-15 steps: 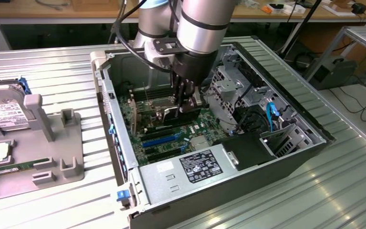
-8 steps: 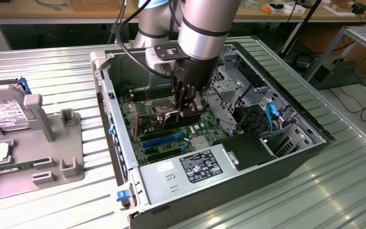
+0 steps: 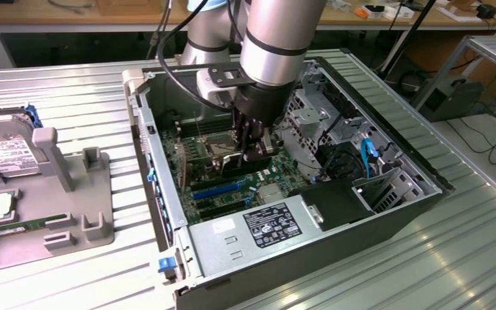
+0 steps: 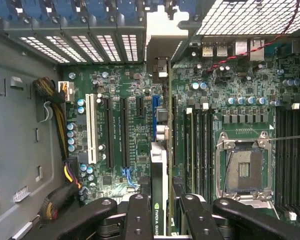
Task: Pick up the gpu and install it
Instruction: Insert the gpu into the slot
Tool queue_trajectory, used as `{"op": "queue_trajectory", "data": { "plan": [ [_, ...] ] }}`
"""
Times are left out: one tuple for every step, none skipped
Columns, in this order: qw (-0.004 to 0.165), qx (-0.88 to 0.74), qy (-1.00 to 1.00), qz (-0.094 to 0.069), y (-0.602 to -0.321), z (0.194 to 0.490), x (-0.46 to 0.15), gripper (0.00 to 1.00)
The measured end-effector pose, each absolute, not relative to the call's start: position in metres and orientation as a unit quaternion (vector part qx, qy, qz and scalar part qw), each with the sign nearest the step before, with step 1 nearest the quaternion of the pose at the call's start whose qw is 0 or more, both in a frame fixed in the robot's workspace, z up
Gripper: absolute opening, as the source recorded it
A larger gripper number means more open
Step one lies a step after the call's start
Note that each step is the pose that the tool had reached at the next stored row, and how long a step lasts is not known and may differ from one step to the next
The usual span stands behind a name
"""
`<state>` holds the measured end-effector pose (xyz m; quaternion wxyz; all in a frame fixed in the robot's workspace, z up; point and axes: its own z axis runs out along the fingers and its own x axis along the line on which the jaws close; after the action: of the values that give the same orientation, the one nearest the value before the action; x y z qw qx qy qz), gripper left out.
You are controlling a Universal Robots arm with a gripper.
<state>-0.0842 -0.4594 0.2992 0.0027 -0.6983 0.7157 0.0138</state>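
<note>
Tool (image 4: 161, 202): was clamped on the gpu (image 4: 160, 165).
Gpu: stood edge-on over the motherboard (image 4: 125, 85).
Place: inside the open computer case (image 3: 157, 174).

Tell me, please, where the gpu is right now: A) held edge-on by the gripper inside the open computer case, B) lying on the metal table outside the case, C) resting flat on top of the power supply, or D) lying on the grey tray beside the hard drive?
A: the gripper is shut on the gpu, which stands edge-on over the motherboard inside the computer case.
</note>
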Motion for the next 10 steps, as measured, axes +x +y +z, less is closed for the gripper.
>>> {"op": "queue_trajectory", "data": {
  "plan": [
    [0.003, -0.698, 0.716, 0.014, -0.4594, 0.2992, -0.0842, 0.27],
    [0.003, -0.698, 0.716, 0.014, -0.4594, 0.2992, -0.0842, 0.27],
    [0.003, -0.698, 0.716, 0.014, -0.4594, 0.2991, -0.0842, 0.27],
    [0.003, -0.698, 0.716, 0.014, -0.4594, 0.2989, -0.0842, 0.27],
    [0.003, -0.698, 0.716, 0.014, -0.4594, 0.2985, -0.0842, 0.27],
    [0.003, -0.698, 0.716, 0.014, -0.4594, 0.2979, -0.0842, 0.27],
    [0.003, -0.698, 0.716, 0.014, -0.4594, 0.2969, -0.0842, 0.27],
    [0.003, -0.698, 0.716, 0.014, -0.4594, 0.2955, -0.0842, 0.27],
    [0.003, -0.698, 0.716, 0.014, -0.4594, 0.294, -0.0842, 0.27],
    [0.003, -0.698, 0.716, 0.014, -0.4594, 0.2932, -0.0842, 0.27]
  ]
}}
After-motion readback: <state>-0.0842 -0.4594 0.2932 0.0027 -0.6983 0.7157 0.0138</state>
